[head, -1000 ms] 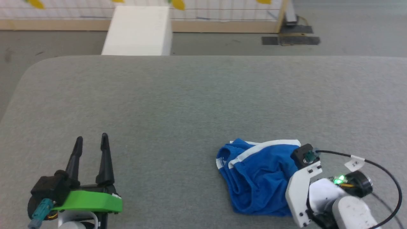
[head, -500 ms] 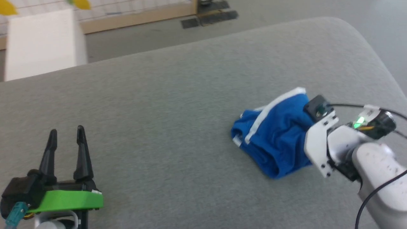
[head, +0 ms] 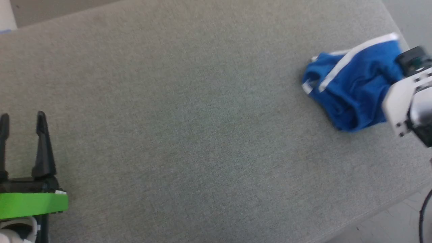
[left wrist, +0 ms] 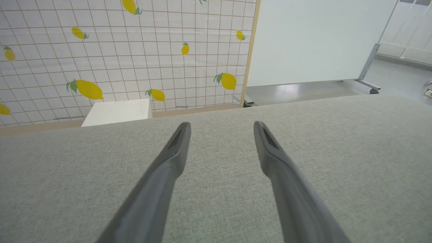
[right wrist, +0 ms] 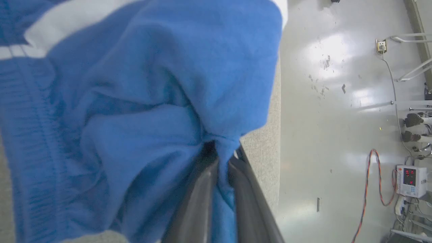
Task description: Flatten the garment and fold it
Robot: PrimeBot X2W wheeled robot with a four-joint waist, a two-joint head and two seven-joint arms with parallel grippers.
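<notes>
You have the garment [head: 354, 91] pinched in your right end effector [right wrist: 221, 157] by the table [head: 202, 135] edge.
Head view: the blue garment lies bunched near the table's right edge; your left end effector [head: 23, 118] sits at the lower left. Left wrist view: its fingers stand apart above the grey table, gripping nothing. Right wrist view: the two fingers are closed on a blue fold.
</notes>
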